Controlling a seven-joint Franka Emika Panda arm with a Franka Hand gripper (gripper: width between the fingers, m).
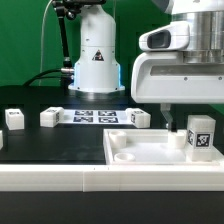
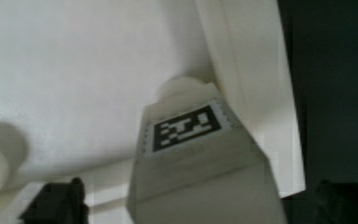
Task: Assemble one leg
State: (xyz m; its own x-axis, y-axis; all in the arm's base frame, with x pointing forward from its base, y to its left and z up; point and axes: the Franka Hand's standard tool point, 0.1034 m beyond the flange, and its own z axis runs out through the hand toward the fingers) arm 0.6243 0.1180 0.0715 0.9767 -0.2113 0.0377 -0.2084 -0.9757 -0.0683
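A leg [image 1: 200, 135], a small white post with a black-and-white tag on its face, stands upright on the large flat white panel [image 1: 140, 152] near its corner at the exterior view's right. The white hand of my gripper hangs right above it, and one dark finger [image 1: 168, 118] reaches down beside it. In the wrist view the leg [image 2: 194, 150] lies between the two dark fingertips [image 2: 55, 202], with a gap on each side. The gripper [image 2: 201, 205] is open around the leg and does not touch it.
Three more legs lie on the black table: two at the exterior view's left [image 1: 14, 119] [image 1: 51, 117] and one behind the panel [image 1: 139, 117]. The marker board [image 1: 95, 115] lies between them. The arm's base [image 1: 95, 60] stands at the back.
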